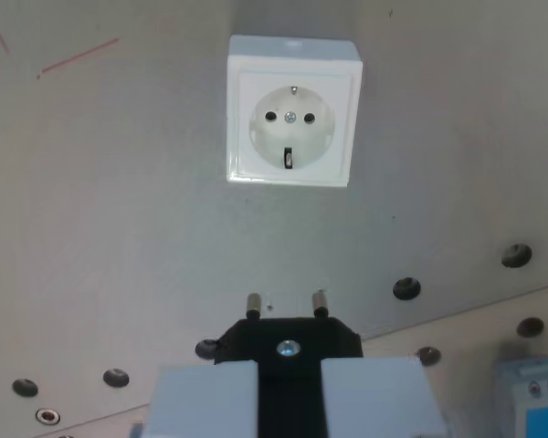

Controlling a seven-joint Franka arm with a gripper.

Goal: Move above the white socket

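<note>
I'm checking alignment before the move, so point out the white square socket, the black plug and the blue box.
White square socket (292, 114): wrist view, on its round recessed face.
Black plug (289, 345): wrist view, on its body below the two pins.
Blue box (534, 397): wrist view, on its front face.

Bare grey plate (119, 210) lies open between the held black plug (288, 345) and the white socket (293, 111), nothing standing in that lane. A blue-fronted box (532, 394) crowds the wrist view's lower right corner.

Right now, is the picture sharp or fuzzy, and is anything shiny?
In the wrist view, the white socket looks fairly sharp, softly and evenly lit; the black plug in the pincer is a bit blurry; only its screw glints.
</note>
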